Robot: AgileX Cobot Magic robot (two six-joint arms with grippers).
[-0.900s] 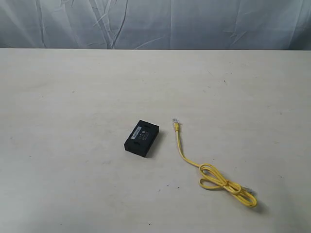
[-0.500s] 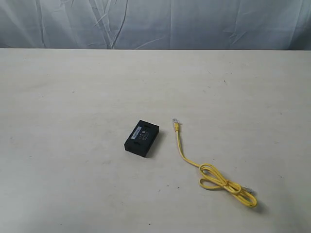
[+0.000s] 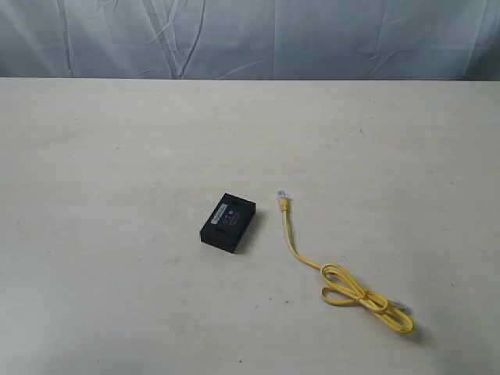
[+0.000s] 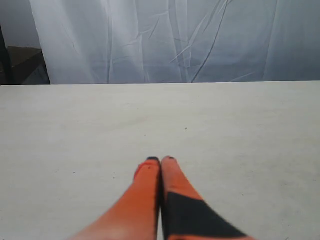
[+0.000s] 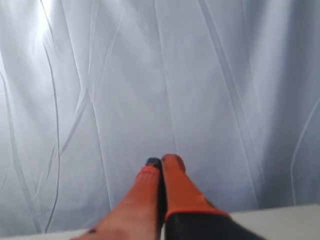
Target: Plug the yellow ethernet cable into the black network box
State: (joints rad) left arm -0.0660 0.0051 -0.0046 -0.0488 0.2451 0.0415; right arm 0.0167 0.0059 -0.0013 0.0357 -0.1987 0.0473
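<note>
Yellow ethernet cable (image 3: 364,296) loops near flat black network box (image 3: 228,223); left hand (image 4: 160,161), right hand (image 5: 161,161) closed, empty

One cable (image 3: 290,234), one box (image 3: 228,223), two grippers (image 4: 160,160) (image 5: 161,161)

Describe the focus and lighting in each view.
Exterior view: even, soft light, only faint shadows beside the black network box and yellow ethernet cable, both sharp. Left wrist view: left pincer blurred near the lens, table clearer. Right wrist view: right pincer equally soft, curtain unevenly lit.
</note>
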